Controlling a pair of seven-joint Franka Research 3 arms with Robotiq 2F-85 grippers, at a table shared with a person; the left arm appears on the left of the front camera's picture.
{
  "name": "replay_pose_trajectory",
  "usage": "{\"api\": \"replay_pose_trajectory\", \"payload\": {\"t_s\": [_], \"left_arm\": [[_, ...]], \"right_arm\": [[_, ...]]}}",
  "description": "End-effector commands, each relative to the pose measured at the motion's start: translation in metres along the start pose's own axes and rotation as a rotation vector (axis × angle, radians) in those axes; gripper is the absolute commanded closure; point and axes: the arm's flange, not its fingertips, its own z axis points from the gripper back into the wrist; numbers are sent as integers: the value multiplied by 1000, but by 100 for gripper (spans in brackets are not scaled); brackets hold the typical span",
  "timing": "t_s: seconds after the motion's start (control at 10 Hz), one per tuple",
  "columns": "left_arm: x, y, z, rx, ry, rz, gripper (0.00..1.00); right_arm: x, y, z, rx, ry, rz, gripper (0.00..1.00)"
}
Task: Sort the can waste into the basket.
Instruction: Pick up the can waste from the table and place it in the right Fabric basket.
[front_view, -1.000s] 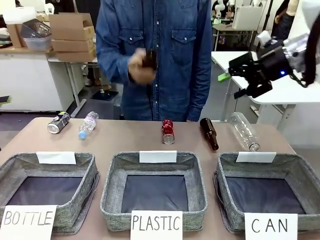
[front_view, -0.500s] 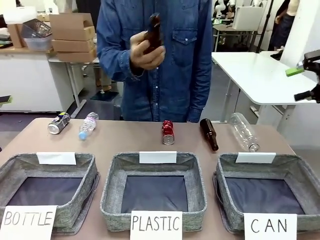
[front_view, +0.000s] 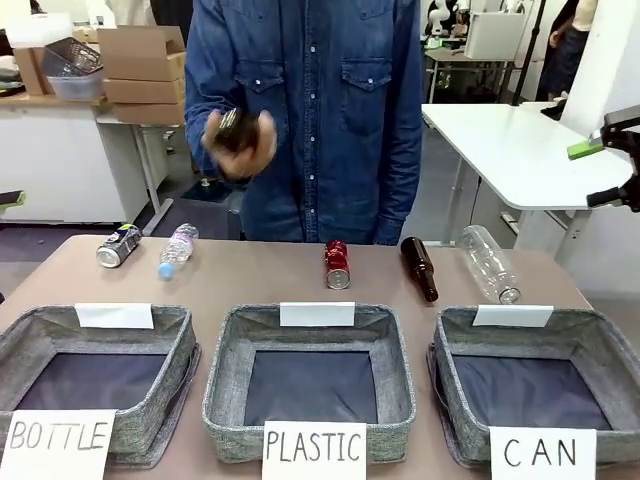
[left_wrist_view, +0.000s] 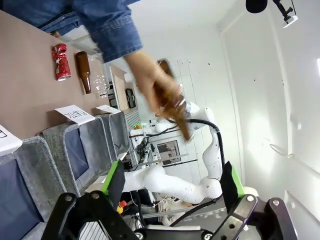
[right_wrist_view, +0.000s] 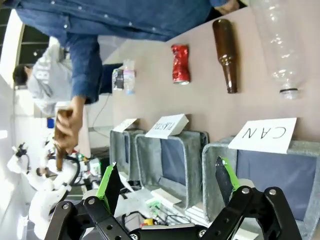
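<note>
The red can (front_view: 337, 264) is seen lying on its side at the middle of the desk (front_view: 260, 285), just beyond the far rim of the basket signed "PLASTIC" (front_view: 225, 400). The silver can (front_view: 118, 245) is found at the far left of the desk, also on its side, with a small clear plastic bottle (front_view: 177, 250) just to its right. The basket signed "CAN" (front_view: 590, 322) is placed at the near right; nothing is seen lying on its dark lining.

The right gripper (front_view: 595, 172) is held in the air at the right edge of the scene, above and beyond the "CAN" basket, well apart from both cans; its fingers are spread wide and nothing is pinched between them. In the right wrist view the same spread gripper (right_wrist_view: 165, 185) is shown well apart from the red can (right_wrist_view: 180, 64). The left gripper (left_wrist_view: 170, 182) is likewise spread and empty, well apart from the red can (left_wrist_view: 60, 62).

A brown bottle (front_view: 419, 267) and a large clear bottle (front_view: 488, 262) are laid right of the red can. A third basket, signed "BOTTLE" (front_view: 180, 345), is set at the near left. Another brown bottle (left_wrist_view: 175, 110) is gripped in the person's hand (front_view: 240, 140) above the far edge of the desk.
</note>
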Motion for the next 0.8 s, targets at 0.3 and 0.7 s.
{"api": "replay_pose_trajectory", "payload": {"t_s": [0.3, 0.7], "left_arm": [[0, -2, 0, -23, -3, -25, 0], [0, -2, 0, -23, -3, -25, 0]], "right_arm": [[14, 59, -100, -115, 56, 103, 0], [32, 94, -274, -345, 157, 223, 0]]}}
